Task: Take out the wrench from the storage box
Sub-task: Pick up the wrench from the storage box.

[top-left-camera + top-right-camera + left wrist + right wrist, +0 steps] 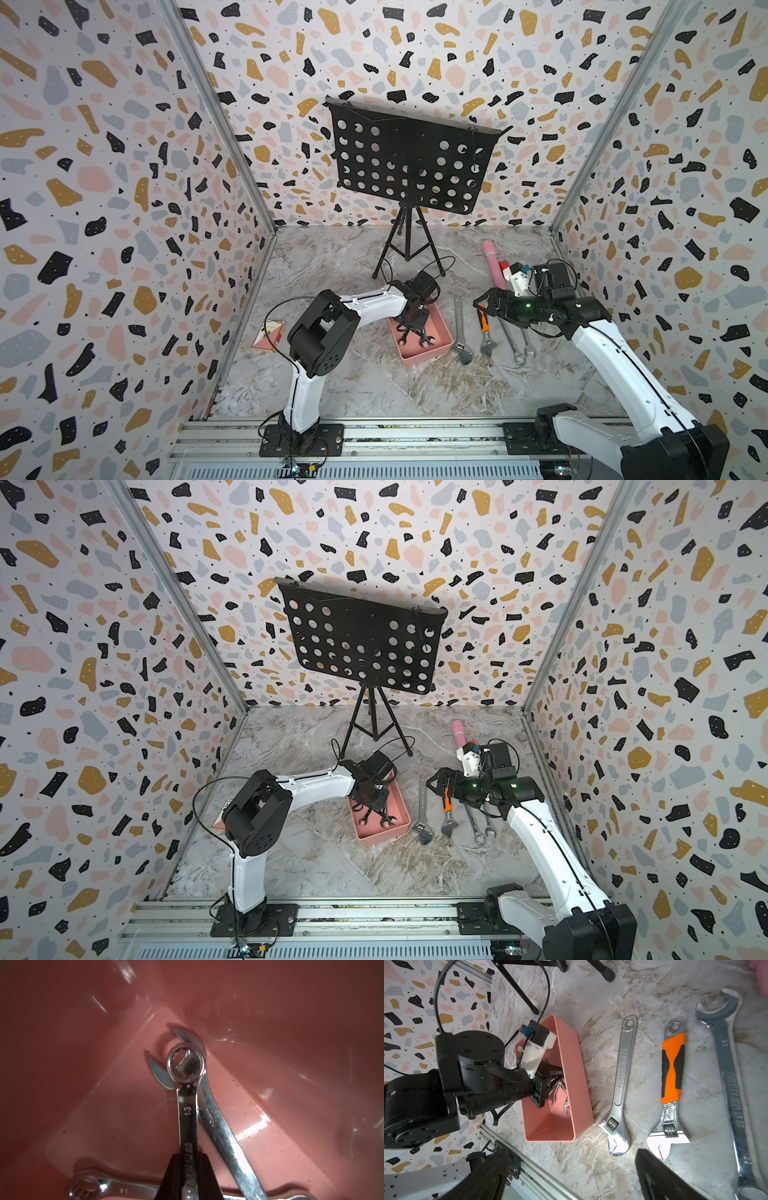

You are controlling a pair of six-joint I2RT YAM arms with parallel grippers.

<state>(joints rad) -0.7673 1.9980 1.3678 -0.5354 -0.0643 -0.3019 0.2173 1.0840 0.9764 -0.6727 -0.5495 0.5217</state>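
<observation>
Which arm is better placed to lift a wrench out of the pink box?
Left. The left gripper is inside the storage box, shut on the wrench marked 13. The right gripper hangs open outside it, above the orange-handled wrench.

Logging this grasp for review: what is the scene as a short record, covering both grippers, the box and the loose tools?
left gripper: shut on the 13 wrench, inside the storage box
right gripper: open, above the table, holding nothing
box contents: 13 wrench, 14 wrench, a third wrench
beside box: plain adjustable wrench, orange-handled adjustable wrench, 22 wrench
</observation>
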